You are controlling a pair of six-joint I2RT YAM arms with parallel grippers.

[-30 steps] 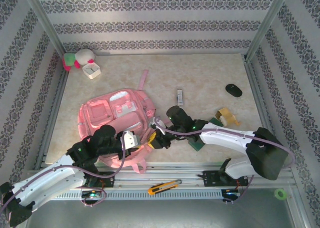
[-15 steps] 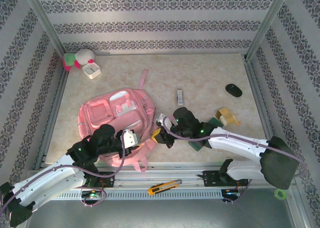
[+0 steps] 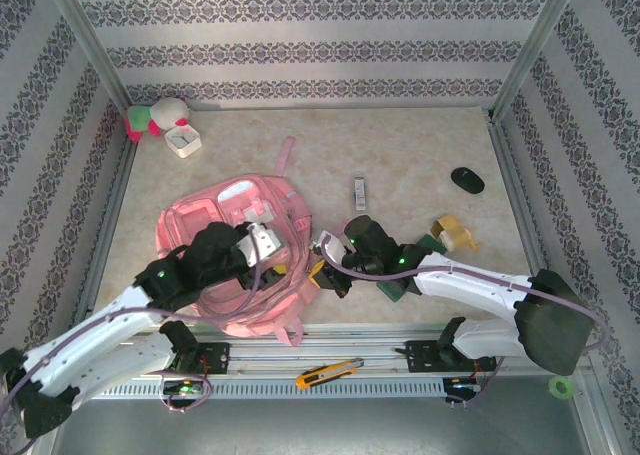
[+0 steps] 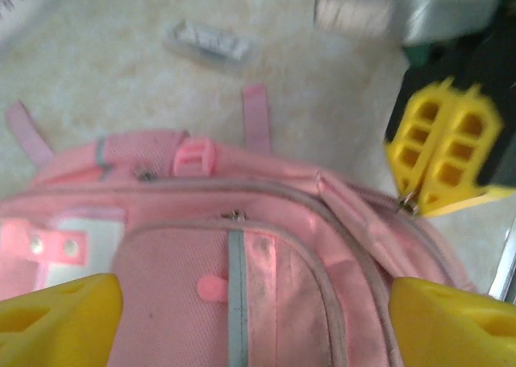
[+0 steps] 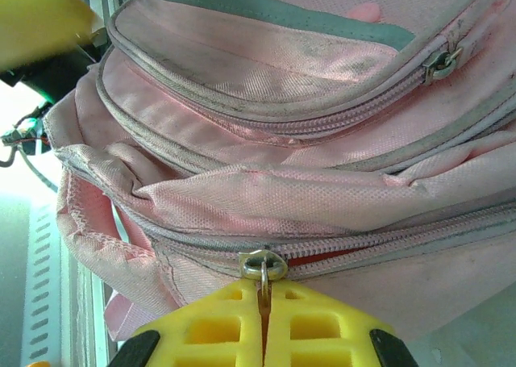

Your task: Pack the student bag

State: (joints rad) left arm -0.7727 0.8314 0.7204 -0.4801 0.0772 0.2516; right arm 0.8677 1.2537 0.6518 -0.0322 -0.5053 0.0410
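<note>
Left hand (image 4: 254, 314) has advanced from the near edge to above the large soft pink fabric backpack (image 3: 255, 300), its jaws now spread wide and released. Right hand (image 5: 264, 306) remains clenched on the small metal zip pull (image 5: 264, 268) at the backpack's right side. The backpack lies left of centre on the beige marbled table (image 3: 400, 145). Beyond stand the striped patterned wallpaper walls (image 3: 300, 50).

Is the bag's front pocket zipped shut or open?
Shut: on the student bag, the front pocket's zip runs closed to its slider, no gap showing.

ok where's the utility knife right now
Top view: the utility knife lies on the slotted rail at the near edge, roughly centre, just below the student bag.
</note>
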